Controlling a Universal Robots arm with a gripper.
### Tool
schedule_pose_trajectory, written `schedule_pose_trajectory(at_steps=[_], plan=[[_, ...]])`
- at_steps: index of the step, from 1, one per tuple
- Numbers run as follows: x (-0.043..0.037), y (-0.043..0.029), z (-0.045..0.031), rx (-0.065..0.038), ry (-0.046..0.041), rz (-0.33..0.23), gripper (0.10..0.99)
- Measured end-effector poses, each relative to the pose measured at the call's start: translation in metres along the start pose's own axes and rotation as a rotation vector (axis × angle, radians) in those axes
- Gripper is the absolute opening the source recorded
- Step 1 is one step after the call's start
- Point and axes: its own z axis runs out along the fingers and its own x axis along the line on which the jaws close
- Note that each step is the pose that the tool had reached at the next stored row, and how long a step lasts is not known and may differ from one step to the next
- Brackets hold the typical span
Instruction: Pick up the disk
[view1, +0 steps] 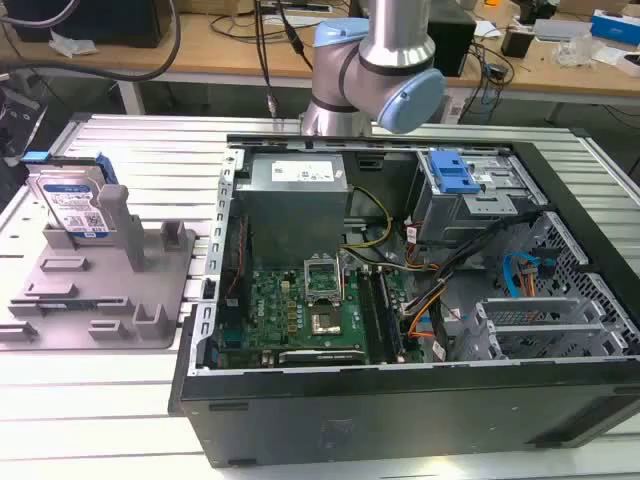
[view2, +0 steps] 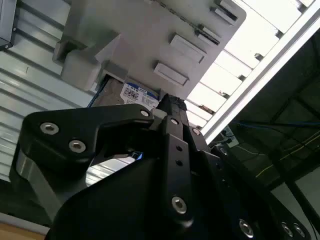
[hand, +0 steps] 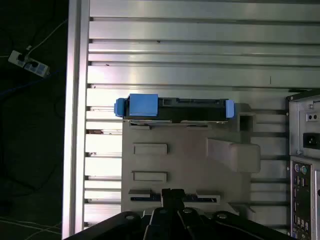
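Observation:
The disk (view1: 72, 205) stands upright on its edge in a slot at the far end of the grey fixture (view1: 150, 290), at the exterior view's left. Its white-and-blue label faces the camera and blue rails run along its sides. In the first wrist view I look straight down on the disk's (hand: 175, 107) thin top edge, blue at both ends, with the fixture (hand: 190, 160) beneath it. My gripper (hand: 172, 192) hangs well above the fixture's other end, apart from the disk. In the second wrist view the gripper (view2: 167, 102) covers much of the disk's label (view2: 132, 94).
An open computer case (view1: 400, 300) lies beside the fixture, at the exterior view's right, with a blue-latched drive cage (view1: 455, 175) inside. Its back panel (hand: 305, 150) shows in the first wrist view. The slatted aluminium table (hand: 175, 45) ends at an edge (hand: 75, 120) near the disk.

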Motion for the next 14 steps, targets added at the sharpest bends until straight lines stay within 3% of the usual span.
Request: schedule_pose_trajectory(at_steps=[10, 11, 14], plan=[[0.0000, 0.0000, 0.0000, 0.000, 0.0000, -0.001, 0.106], [0.0000, 0.0000, 0.0000, 0.000, 0.0004, -0.011, 0.106], [0.0000, 0.0000, 0.0002, 0.000, 0.0045, -0.119, 0.106]])
